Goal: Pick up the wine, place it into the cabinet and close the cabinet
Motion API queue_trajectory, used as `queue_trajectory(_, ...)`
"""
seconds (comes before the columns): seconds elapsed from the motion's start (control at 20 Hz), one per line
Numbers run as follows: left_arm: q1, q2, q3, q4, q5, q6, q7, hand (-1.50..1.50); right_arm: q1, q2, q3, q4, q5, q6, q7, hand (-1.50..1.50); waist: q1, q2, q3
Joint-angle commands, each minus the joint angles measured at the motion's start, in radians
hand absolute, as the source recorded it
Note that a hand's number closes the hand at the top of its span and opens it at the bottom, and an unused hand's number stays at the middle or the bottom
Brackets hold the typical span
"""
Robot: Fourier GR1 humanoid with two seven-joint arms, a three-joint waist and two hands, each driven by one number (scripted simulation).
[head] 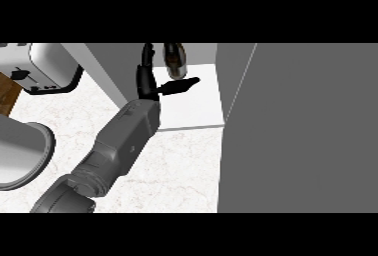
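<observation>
Presently the left hand (pixel 153 88) is open inside the cabinet (pixel 100 65), fingers (pixel 145 64) straight and pointing toward the cabinet's back, thumb (pixel 181 84) spread out sideways. It grips nothing that I can make out. The wine (pixel 175 60) stands upright deep in the cabinet, on its white shelf (pixel 196 107), just beside the fingers and just behind the thumb; whether either touches the glass cannot be told. The grey forearm (pixel 122 140) slants out over the cabinet's front edge and across the marble counter (pixel 177 165) below it. The cabinet door (pixel 295 125) stands open, a broad grey panel along the cabinet's right side. Off the cabinet's left side sit a toaster (pixel 40 67), a wooden board (pixel 6 95) and a large grey round vessel (pixel 22 155), the toaster close against the cabinet, the other two well apart from it. No right hand shows.

Judgement: placing looks done, or nearly; withdrawing and closing remain. Risks from here: the thumb lies between the bottle and the cabinet's opening, so pulling the hand out along the forearm's line could hook the bottle and tip it or drag it out. The bottle is tall and narrow, so a sideways brush from the fingers might topple it. Swinging the door before the forearm leaves the cabinet would trap the arm.
</observation>
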Motion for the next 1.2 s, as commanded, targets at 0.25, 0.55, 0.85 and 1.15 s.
queue_trajectory(0.25, 0.086, 0.023, 0.027, -0.009, 0.007, -0.083, -0.091, -1.50, -0.015, 0.001, -0.015, -0.039, -0.031, -0.020, 0.025, -1.50, 0.013, 0.003, -0.004)
queue_trajectory(0.55, 0.059, 0.020, 0.028, -0.010, -0.002, -0.122, -0.080, -1.50, -0.011, -0.022, -0.036, -0.053, -0.058, 0.006, 0.028, -1.50, 0.007, 0.003, -0.004)
queue_trajectory(0.85, 0.057, 0.000, 0.016, -0.004, -0.018, -0.167, -0.077, -1.50, -0.009, 0.009, -0.003, -0.036, -0.019, -0.015, 0.021, -1.50, 0.016, 0.000, -0.004)
queue_trajectory(1.15, 0.087, 0.000, 0.010, -0.005, -0.008, -0.203, -0.096, -1.50, -0.041, 0.008, 0.010, -0.022, -0.020, -0.025, 0.043, -1.50, 0.020, -0.003, -0.004)
